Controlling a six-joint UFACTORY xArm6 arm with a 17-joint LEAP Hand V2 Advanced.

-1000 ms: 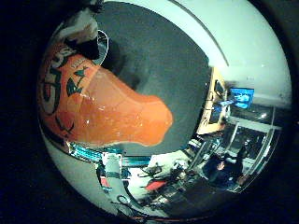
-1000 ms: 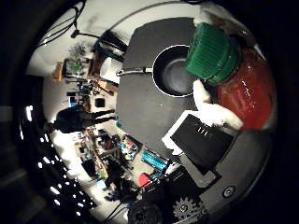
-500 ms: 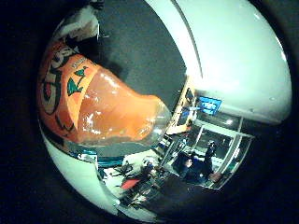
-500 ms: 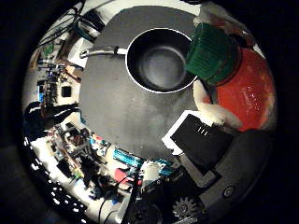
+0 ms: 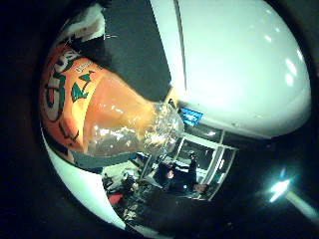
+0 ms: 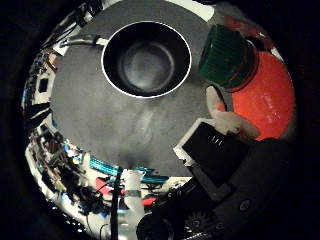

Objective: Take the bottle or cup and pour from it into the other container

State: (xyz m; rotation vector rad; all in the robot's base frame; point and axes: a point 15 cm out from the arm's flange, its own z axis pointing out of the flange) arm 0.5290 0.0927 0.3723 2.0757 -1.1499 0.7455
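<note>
**Bottle tipped toward the pan, cap still on**

The hand (image 6: 220, 150) is clamped round an orange soda bottle (image 5: 94, 119), its white and black fingers (image 6: 227, 120) curled against the neck just below the green cap (image 6: 227, 57); the bottle fills much of both palm views, so it sits hard against the palm, lifted clear of the dark round table (image 6: 115, 125); the liquid has pooled away from the clear base end (image 5: 162, 129), which I read as the bottle lying tilted with the cap end lower, though how steeply cannot be told from these views

The relation that matters is cap to pan; the black pan (image 6: 146, 57), white-rimmed and with nothing visible in it, rests on the table with its handle (image 6: 82, 40) running off toward the table's edge, and the cap sits just beside the pan's rim in the thumb-side view, apart from it and not yet over the opening; the bottle's long axis runs from the palm out toward the pan, so the mouth end points roughly at the target but to one side of its centre

My judgement is that the pouring tilt is already under way; the cap looks screwed on, so nothing can leave the bottle as it stands; the next move calls for bringing the mouth over the middle of the pan before tilting further, else a real pour would fall across the rim onto the table
</note>
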